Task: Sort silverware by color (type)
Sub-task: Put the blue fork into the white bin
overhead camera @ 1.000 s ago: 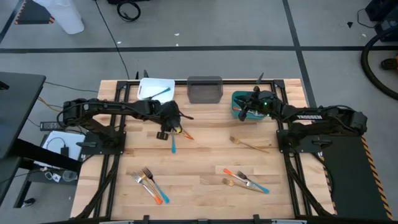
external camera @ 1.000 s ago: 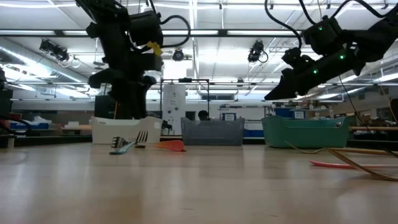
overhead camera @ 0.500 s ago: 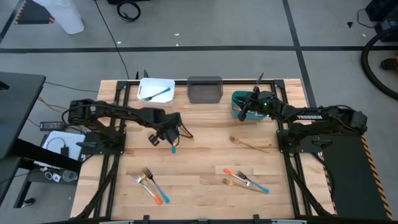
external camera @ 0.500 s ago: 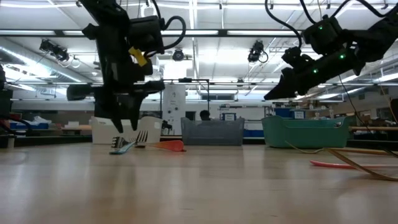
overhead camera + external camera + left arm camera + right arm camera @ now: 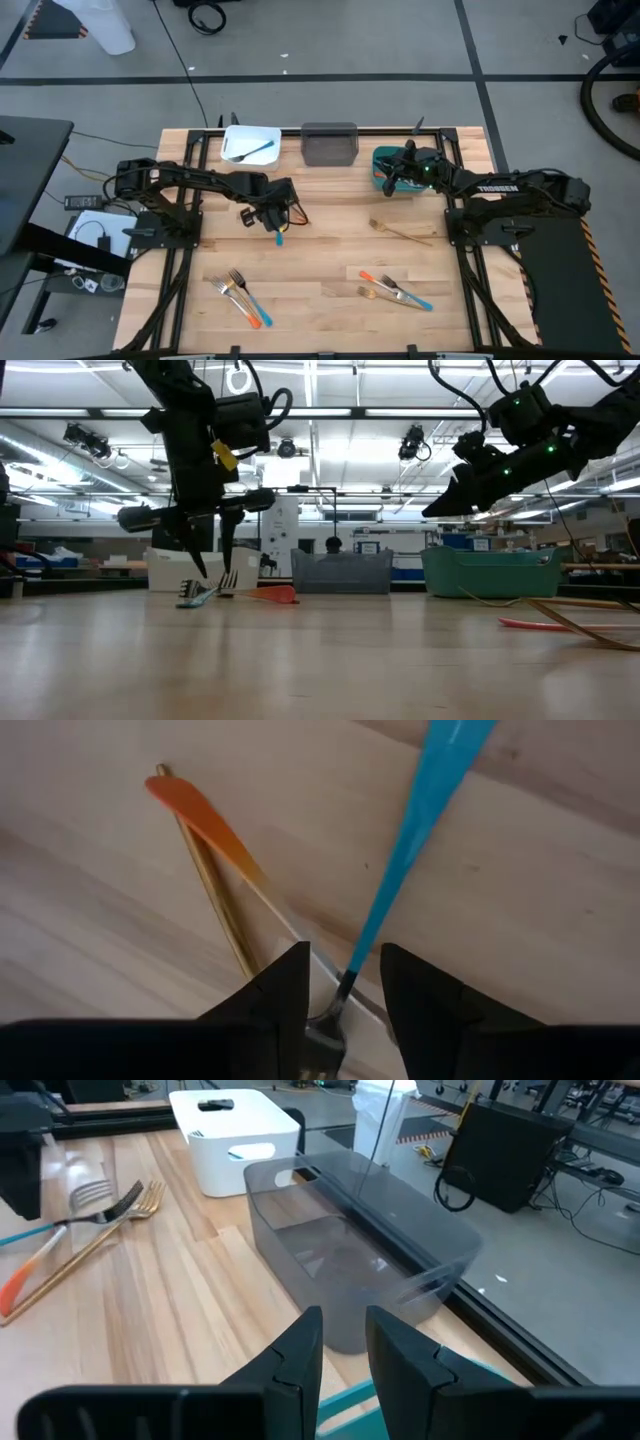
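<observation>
Three forks lie crossed on the table left of centre: a blue-handled one (image 5: 415, 820), an orange-handled one (image 5: 205, 820) and a golden one (image 5: 215, 905). My left gripper (image 5: 213, 565) points down just above them, open. Its fingers stand on either side of the blue fork's neck and touch nothing. My right gripper (image 5: 392, 182) hovers open above the teal bin (image 5: 382, 160) at the far right, with nothing between its fingers. The white bin (image 5: 250, 143) at the far left holds a blue fork.
A grey bin (image 5: 329, 143) stands between the white and teal ones at the far edge. More forks lie near left (image 5: 240, 295) and near right (image 5: 395, 292). A single golden fork (image 5: 400, 232) lies right of centre.
My left gripper has sunk toward the three crossed forks, shifted a little toward the near edge, and rolled about a sixth of a turn about its own pointing line. Its fingers have stayed apart. The forks have not moved.
</observation>
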